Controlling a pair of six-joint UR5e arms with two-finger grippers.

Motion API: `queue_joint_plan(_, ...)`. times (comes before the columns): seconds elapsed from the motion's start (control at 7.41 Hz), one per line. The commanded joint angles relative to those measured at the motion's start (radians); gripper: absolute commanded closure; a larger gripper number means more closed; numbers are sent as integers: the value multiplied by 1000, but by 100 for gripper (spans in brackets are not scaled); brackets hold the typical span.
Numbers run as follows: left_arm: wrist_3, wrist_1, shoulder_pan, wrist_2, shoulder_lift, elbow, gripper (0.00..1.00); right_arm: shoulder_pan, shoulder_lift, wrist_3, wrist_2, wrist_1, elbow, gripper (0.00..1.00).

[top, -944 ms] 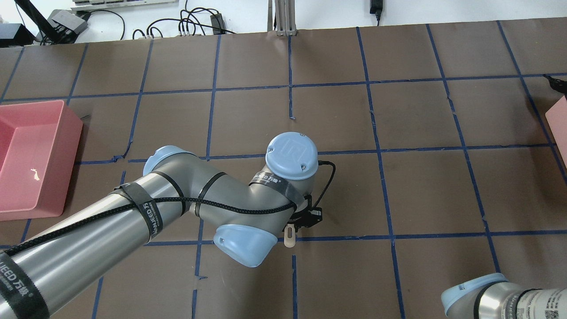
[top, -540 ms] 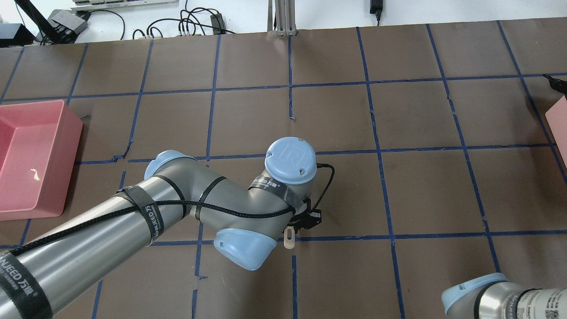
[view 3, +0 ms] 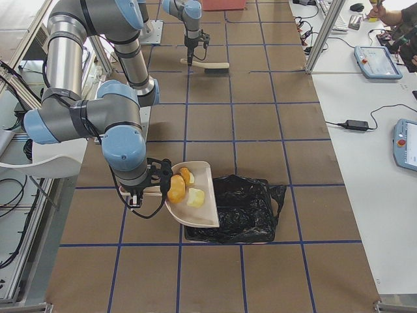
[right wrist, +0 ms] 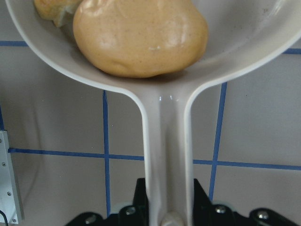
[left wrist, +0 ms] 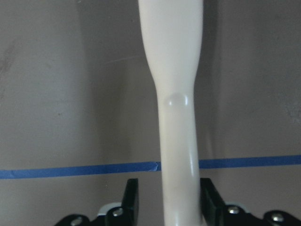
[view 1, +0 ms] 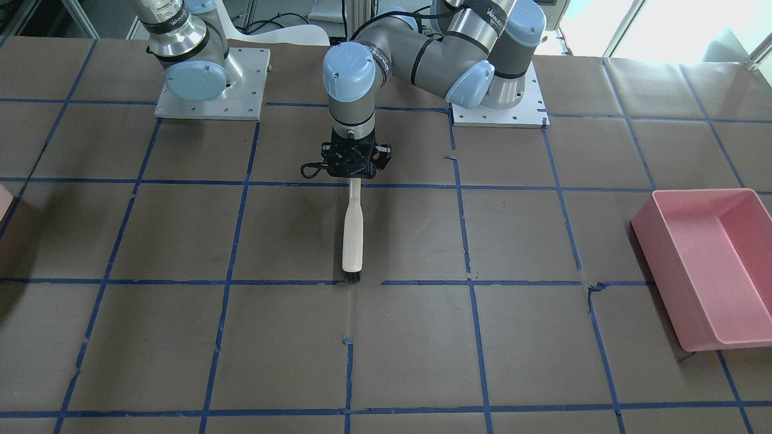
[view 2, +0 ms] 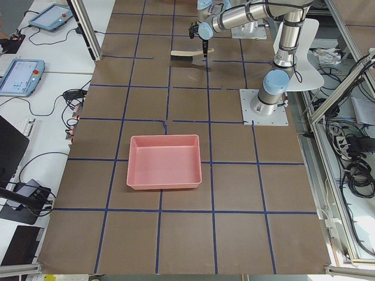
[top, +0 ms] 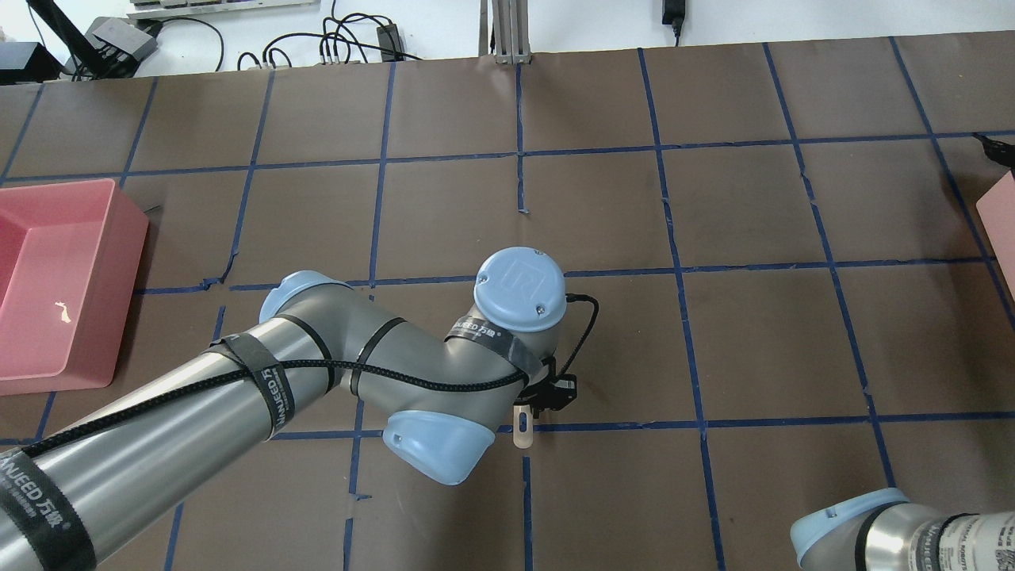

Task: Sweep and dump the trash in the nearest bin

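Note:
My left gripper (view 1: 351,167) is opening on the handle of the cream brush (view 1: 353,232), which points away from the robot, low over the table; the wrist view shows the handle (left wrist: 178,141) between the fingers. My right gripper (view 3: 147,190) is shut on the handle of the cream dustpan (view 3: 203,212). The trash lies in the pan: two tan-orange lumps (view 3: 176,188) and a pale chunk (view 3: 195,197). The pan's front hangs over a black bag-lined container (view 3: 244,208). The nearest bin shows as a pink corner (top: 1001,214) at the overhead view's right edge.
The large pink tub (top: 127,238) stands at the table's left end, also in the front view (view 1: 663,265). Blue tape lines grid the brown table. Both arm bases (view 1: 211,90) sit at the robot's edge. Cables and tablets lie on side benches.
The left arm's wrist and elbow have shifted slightly toward the robot. The brush is being let go.

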Motion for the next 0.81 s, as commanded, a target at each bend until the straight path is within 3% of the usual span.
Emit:
queue_joint_plan(0.0, -1, -1, 1, -3, 0, -1, 14, 10, 8, 5, -47, -8, -7, 93)
queue_joint_plan(0.27, 8, 2, 1, -1, -2, 7, 11, 22, 9, -1, -87, -17, -18, 93)
queue_joint_plan(0.4, 11, 2, 5, 6, 10, 36, 0, 23, 8, -7, -95, -26, -23, 93)
queue_joint_plan(0.67, 65, -98, 77, -3, 13, 181, 0, 39, 9, -16, -121, -72, -26, 93)
